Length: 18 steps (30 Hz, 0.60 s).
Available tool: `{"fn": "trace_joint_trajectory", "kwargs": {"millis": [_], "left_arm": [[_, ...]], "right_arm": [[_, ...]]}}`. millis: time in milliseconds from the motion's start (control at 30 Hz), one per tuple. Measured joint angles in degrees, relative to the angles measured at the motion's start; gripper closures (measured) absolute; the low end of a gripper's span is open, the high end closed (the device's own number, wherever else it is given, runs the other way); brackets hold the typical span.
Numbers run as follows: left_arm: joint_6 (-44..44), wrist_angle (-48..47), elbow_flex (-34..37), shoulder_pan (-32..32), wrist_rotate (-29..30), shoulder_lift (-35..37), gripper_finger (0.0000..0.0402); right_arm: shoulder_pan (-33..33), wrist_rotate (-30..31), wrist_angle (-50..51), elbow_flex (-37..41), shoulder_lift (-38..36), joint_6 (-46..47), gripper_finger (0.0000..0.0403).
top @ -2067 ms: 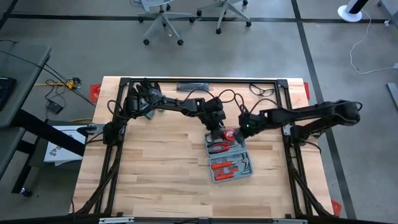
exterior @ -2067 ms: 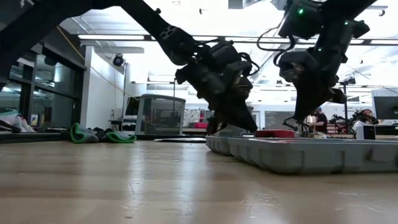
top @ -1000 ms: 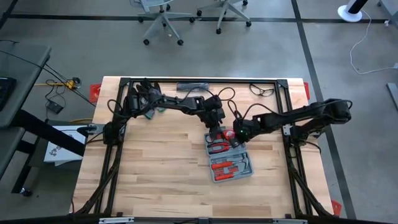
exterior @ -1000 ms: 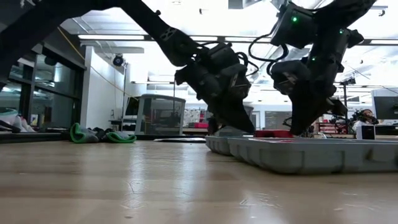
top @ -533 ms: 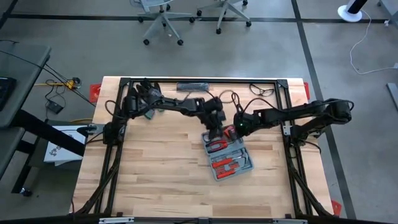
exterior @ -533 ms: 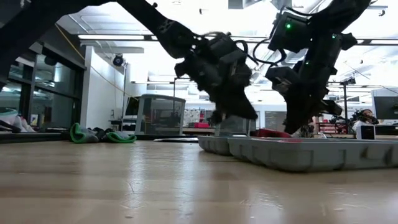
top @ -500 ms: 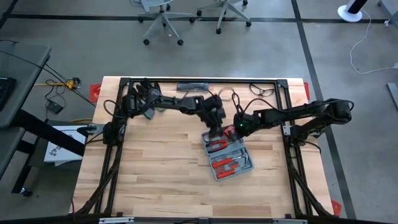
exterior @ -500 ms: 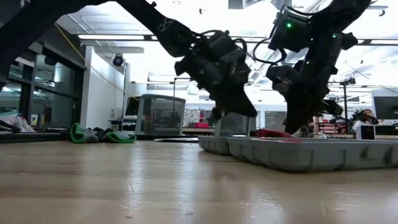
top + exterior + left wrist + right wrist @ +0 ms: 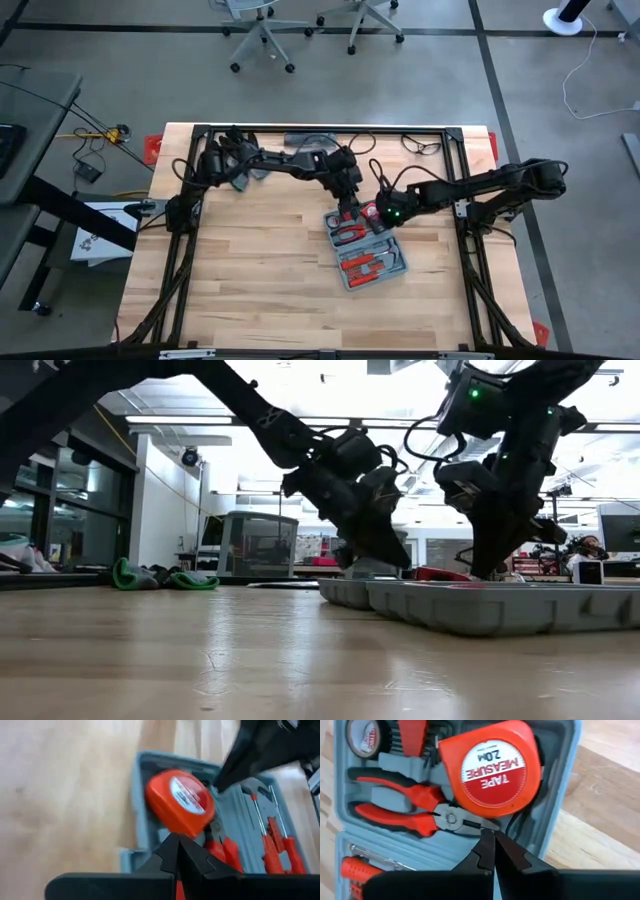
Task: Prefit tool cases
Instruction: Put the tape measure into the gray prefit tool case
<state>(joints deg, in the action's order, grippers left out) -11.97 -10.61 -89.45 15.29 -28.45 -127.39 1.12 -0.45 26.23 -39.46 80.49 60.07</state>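
The open tool case (image 9: 363, 248) lay flat on the desk (image 9: 250, 290), right of its middle. Both claws were pressed together, pinching nothing: the left claw (image 9: 176, 851) and the right claw (image 9: 491, 842) each stood beside the orange tape measure (image 9: 492, 768). To seat it well, they should push it gently down into its recess, without tilting.

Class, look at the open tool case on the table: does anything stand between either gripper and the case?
Nothing visible does. Both grippers are already over the open tool case at its far end: the left gripper and the right gripper, fingers shut, point at the orange tape measure lying in the case, with only air between them and it.
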Motion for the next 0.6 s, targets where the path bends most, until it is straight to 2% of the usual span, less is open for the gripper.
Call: {"fn": "trace_joint_trajectory", "kwargs": {"millis": [233, 600], "left_arm": [[-0.1, -0.5, 0.0, -1.3, -0.2, -0.9, 0.0401], [-2.0, -0.9, 0.0, -4.0, -3.0, -2.3, 0.0401]], "right_arm": [[2.2, 0.2, 1.4, 0.0, 0.3, -2.8, 0.0403], [9.4, -0.2, -1.4, 0.0, 1.7, -9.2, 0.0403]]}}
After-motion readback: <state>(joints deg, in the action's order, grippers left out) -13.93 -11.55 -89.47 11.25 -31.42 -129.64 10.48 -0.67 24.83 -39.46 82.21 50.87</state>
